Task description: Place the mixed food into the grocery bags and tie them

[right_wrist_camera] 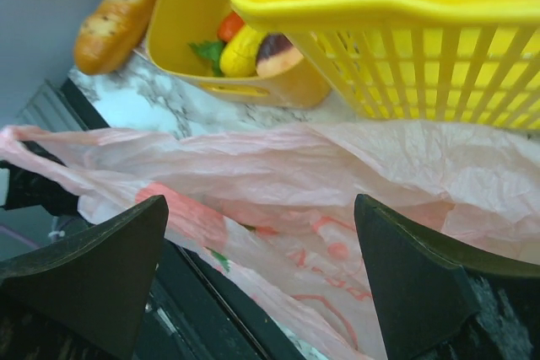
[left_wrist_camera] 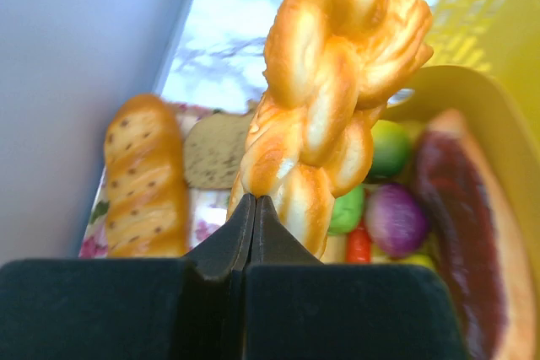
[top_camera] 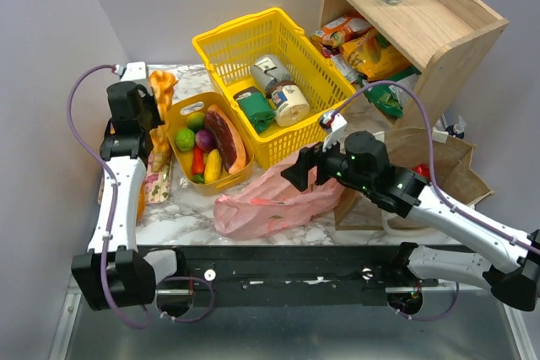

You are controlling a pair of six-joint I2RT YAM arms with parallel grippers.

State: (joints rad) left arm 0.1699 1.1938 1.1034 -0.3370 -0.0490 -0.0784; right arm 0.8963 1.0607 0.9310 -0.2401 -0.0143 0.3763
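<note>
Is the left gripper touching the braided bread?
Yes. Left wrist view: the bread is pinched in the tips of the shut left gripper.

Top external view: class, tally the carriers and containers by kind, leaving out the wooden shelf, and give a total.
Yellow mesh basket: 1
Yellow oval tub: 1
Pink plastic bag: 1
Brown paper bag: 1
Total: 4

Marble tbl (top_camera: 173,212): pink bag (top_camera: 270,200), basket (top_camera: 236,24), tub (top_camera: 179,109), paper bag (top_camera: 460,153).
</note>
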